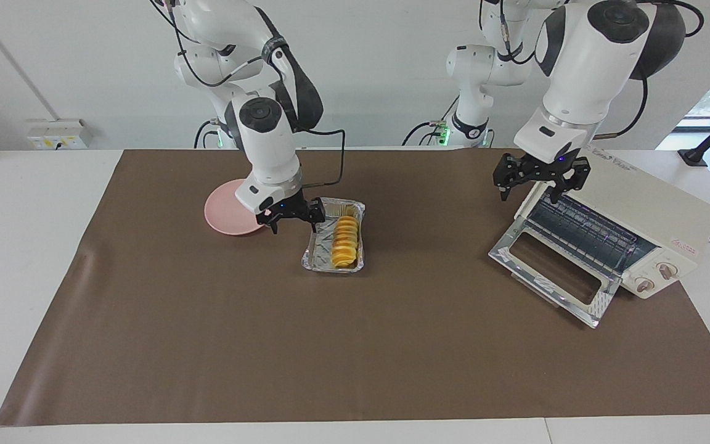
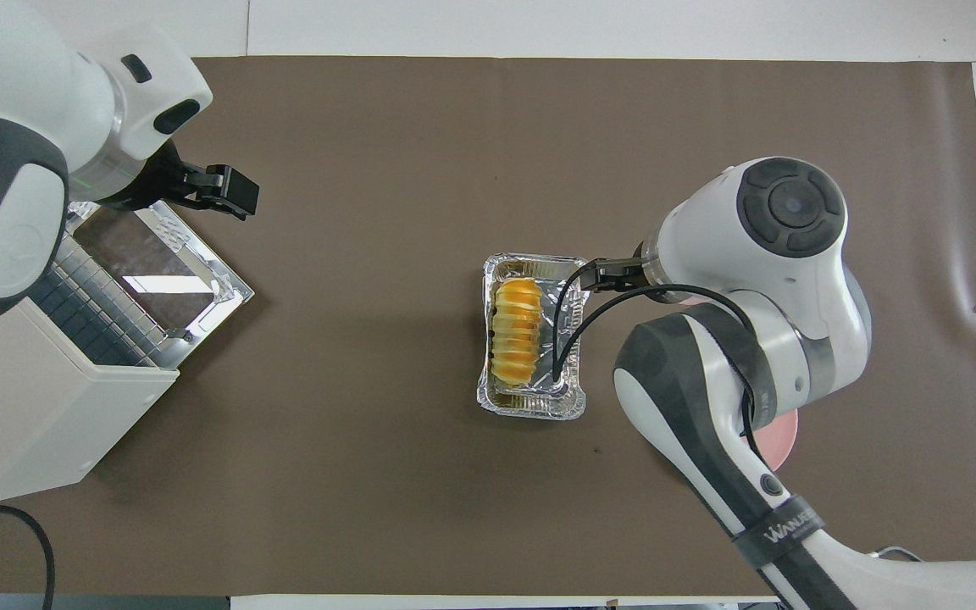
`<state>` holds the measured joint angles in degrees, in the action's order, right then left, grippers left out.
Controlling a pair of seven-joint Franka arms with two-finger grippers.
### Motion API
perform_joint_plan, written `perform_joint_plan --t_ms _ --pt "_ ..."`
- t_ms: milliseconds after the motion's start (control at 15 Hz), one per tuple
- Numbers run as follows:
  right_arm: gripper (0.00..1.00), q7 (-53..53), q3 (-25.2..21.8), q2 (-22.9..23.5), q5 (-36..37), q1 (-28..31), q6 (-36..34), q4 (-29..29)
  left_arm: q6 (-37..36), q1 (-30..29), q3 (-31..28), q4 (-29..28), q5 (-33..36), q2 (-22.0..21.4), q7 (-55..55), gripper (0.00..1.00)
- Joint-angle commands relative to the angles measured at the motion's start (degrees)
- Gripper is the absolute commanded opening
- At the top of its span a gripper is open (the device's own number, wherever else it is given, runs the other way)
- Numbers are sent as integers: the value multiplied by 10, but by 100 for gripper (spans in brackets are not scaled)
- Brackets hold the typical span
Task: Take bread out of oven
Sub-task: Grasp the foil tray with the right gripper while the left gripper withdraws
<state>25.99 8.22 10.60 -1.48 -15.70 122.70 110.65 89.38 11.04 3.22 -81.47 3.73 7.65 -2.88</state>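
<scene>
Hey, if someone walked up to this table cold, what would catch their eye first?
Probably the yellow bread lying in a foil tray mid-table, with the right tool low beside the tray, next to a pink plate. Then the oven at the left arm's end, door dropped open, with the left tool over it.

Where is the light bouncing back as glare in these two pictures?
Overhead view: a white patch of glare sits on the glass of the oven's dropped door, and the crinkled foil tray glints around the bread. Facing view: the tray's rim shines, and the door glass looks dark.
</scene>
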Motion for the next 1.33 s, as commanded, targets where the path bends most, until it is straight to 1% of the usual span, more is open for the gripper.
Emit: perform_joint_plan --t_ms 0,133,200,333,400,467,533,600,667,733,800,867,933,1067,1133,1267 --pt "100 49 -1 13 -7 -18 27 23 -9 -51 39 -51 -10 -46 6 100" --pt "100 72 -1 23 -8 -31 31 32 -10 -53 39 -114 -10 -103 13 100" --pt "100 75 -1 23 -7 -33 32 43 -17 -55 39 -126 -10 -112 13 100" --pt "100 78 -1 22 -7 -36 79 79 -34 -77 41 -121 -22 -110 30 100" --pt "100 79 -1 19 -7 -45 93 97 -34 -80 38 -118 -38 -110 48 100" --pt "99 85 -2 15 -7 -51 92 108 -33 -80 37 -117 -40 -110 57 100" --pt "92 87 -2 11 -7 -51 93 115 -32 -80 35 -114 -40 -108 58 100" --pt "83 87 -2 10 -7 -51 98 120 -22 -81 35 -108 -42 -104 59 100" --pt "70 87 -2 10 -7 -50 98 121 -7 -86 35 -105 -43 -100 59 100" --pt "55 87 -2 10 -8 -50 98 121 -8 -100 39 -103 -42 -96 59 100" --pt "37 78 -2 10 -7 -50 98 121 -12 -116 45 -97 -43 -93 59 100" --pt "16 64 -2 11 -5 -46 98 120 -19 -125 52 -96 -42 -90 59 100" --pt "0 57 -2 12 -5 -45 100 119 -19 -129 53 -96 -40 -87 60 100" --pt "0 56 -2 12 -5 -41 101 114 -33 -127 54 -79 -36 -68 60 100" --pt "0 52 -3 10 -5 -40 101 111 -41 -127 54 -70 -37 -66 59 100" --pt "0 27 -6 14 -4 -25 103 86 -40 -117 55 -76 -33 -73 59 100"
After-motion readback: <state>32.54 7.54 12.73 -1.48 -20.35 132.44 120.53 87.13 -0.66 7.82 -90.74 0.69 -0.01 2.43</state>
